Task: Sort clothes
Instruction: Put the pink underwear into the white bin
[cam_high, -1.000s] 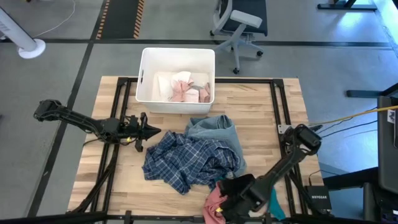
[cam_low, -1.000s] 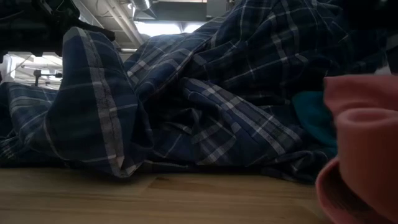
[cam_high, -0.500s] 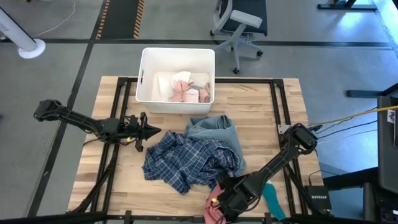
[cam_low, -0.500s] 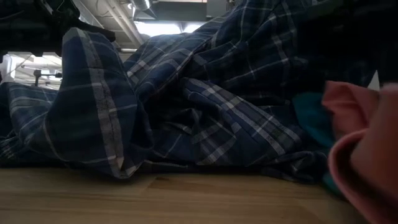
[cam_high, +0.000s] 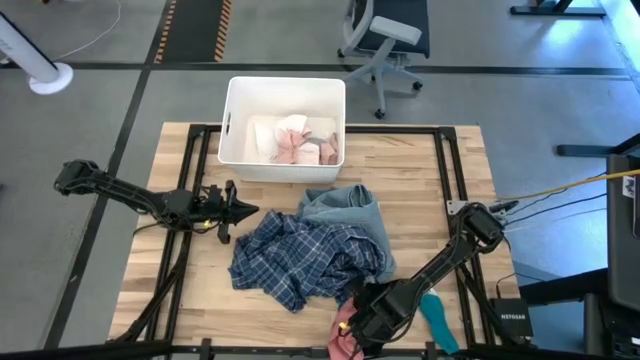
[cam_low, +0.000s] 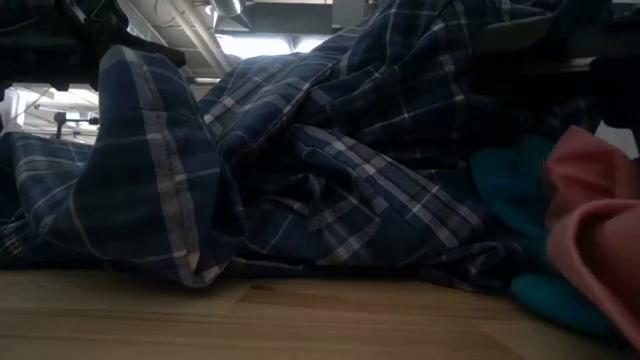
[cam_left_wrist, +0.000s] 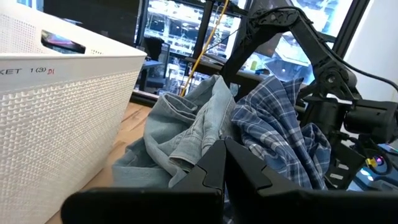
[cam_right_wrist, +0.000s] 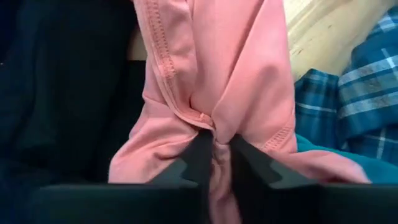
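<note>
We find the right pincer low at the near edge of the counter, its two dark fingers pinched together on a fold of the pink garment. In the right wrist view the pink cloth bunches into a tight crease exactly where the tips meet, so we read this as a grip on the fabric. From above, the pink garment shows just under the pincer at the counter's front edge; in the low view it fills the right margin.

Just beside it lies a teal item, flat on the wood, near the right arm's forearm. Touching both, toward the counter's middle, sits the crumpled navy-white plaid shirt. The light blue denim piece lies against the shirt's far side, partly under it, between the shirt and the white bin. The bin stands at the far edge of the counter and holds pale pink and white items.

The left pincer hangs over the left half of the counter, fingers pressed shut on nothing, pointing toward the plaid shirt and just short of it.

An office chair stands on the floor beyond the counter.
</note>
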